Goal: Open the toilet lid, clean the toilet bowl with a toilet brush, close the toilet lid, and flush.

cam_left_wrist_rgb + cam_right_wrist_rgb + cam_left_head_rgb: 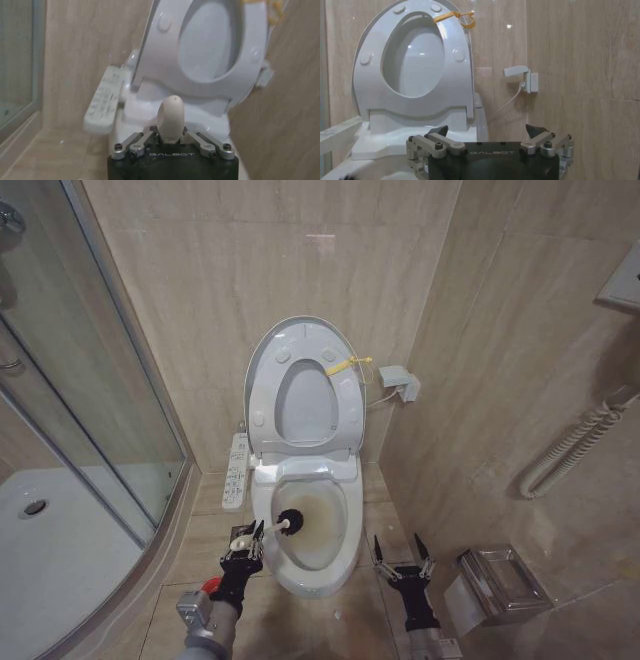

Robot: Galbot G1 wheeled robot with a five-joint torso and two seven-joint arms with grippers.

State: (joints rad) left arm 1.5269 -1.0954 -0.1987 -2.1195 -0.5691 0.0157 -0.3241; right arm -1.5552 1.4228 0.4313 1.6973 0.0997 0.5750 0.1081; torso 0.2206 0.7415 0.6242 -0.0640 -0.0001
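The left gripper [171, 144] is closed around the pale rounded handle end of the toilet brush [170, 118], which stands up between its fingers. Beyond it, the toilet lid [250, 56] is raised with the seat, a yellow loop [274, 11] at its upper edge. A white control panel [104, 99] sticks out beside the toilet, near the tiled wall [85, 45].
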